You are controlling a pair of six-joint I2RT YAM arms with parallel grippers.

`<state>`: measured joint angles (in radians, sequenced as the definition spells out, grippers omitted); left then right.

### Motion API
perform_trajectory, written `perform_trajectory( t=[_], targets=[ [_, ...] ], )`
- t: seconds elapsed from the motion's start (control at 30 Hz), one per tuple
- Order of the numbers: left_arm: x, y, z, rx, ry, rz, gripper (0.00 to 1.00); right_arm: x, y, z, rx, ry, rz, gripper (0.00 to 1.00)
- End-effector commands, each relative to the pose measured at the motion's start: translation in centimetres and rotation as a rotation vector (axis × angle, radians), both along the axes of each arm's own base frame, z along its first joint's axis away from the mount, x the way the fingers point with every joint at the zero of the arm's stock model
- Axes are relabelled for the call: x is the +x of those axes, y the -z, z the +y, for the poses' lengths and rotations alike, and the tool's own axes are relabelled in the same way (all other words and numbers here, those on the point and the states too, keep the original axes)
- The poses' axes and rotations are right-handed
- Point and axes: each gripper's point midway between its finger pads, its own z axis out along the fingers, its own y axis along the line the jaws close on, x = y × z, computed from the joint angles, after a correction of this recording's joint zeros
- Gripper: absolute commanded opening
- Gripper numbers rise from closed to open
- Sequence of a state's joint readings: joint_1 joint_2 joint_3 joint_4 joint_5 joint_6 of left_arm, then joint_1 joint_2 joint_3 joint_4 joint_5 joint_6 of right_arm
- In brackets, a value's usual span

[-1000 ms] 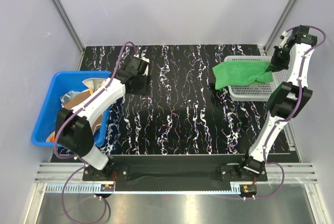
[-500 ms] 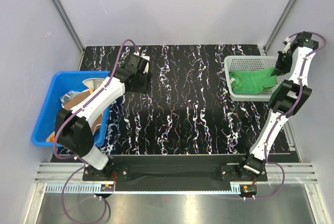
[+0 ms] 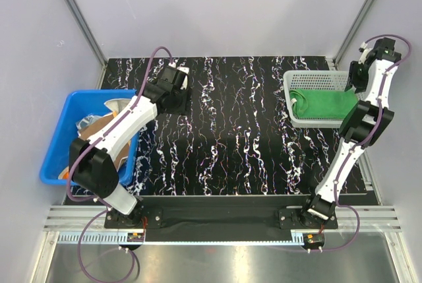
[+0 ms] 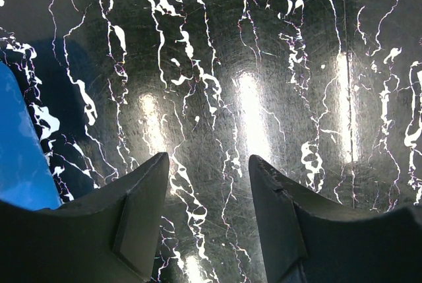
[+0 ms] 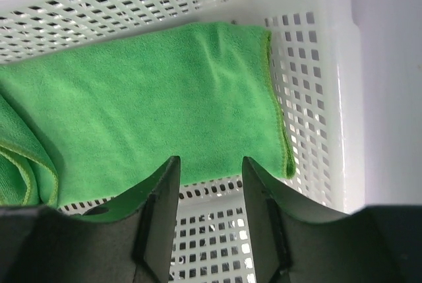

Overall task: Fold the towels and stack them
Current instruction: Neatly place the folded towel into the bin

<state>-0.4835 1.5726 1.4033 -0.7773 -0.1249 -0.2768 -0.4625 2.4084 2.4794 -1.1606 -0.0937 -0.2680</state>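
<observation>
A folded plain green towel lies flat inside the white mesh basket at the back right; it also shows in the right wrist view. My right gripper hangs open and empty just above the basket's right end, its jaws apart over the towel's near edge. My left gripper is open and empty above the bare black marbled table at the back left, as seen in the left wrist view. Several other cloths lie crumpled in the blue bin.
The blue plastic bin sits at the table's left edge, beside my left arm; its blue corner shows in the left wrist view. The mesh basket stands against the right wall. Metal frame posts rise at both back corners.
My right gripper carried the green towel rightwards into the basket and let it go. The towel now lies flat in the basket. The left gripper shifted slightly back.
</observation>
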Motion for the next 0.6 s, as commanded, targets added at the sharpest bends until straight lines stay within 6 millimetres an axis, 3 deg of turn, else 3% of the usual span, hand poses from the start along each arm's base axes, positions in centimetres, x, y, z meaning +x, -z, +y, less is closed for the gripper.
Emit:
perform_trajectory(
  t=[0.0, 0.07, 0.1, 0.17, 0.23, 0.33, 0.57],
  targets=[
    [0.5, -4.0, -0.1, -0.042, -0.001, -0.109, 0.57, 0.8, -3.5, 1.6, -0.024, -0.015, -0.086, 0.49],
    [0.4, -4.3, -0.1, -0.052, -0.001, -0.118, 0.57, 1.7, -4.1, 3.6, 0.034, -0.023, -0.139, 0.42],
    [0.3, -4.5, -0.2, -0.058, 0.001, -0.118, 0.57, 1.9, -2.8, 5.6, 0.077, -0.047, -0.117, 0.39],
    [0.2, -4.5, -0.1, -0.063, -0.002, -0.120, 0.57, 2.8, -2.5, 8.0, 0.133, -0.065, -0.143, 0.30],
    [0.1, -4.7, 0.0, -0.069, -0.005, -0.131, 0.57, 3.1, -1.0, 10.6, 0.162, -0.087, -0.116, 0.22],
    [-0.2, -4.6, 0.0, -0.072, -0.002, -0.135, 0.57, 3.5, 0.3, 12.9, 0.186, -0.115, -0.088, 0.17],
    [-0.4, -5.2, 0.3, -0.065, 0.007, -0.155, 0.57, 3.0, 2.6, 13.3, 0.175, -0.080, -0.038, 0.11]
  ],
)
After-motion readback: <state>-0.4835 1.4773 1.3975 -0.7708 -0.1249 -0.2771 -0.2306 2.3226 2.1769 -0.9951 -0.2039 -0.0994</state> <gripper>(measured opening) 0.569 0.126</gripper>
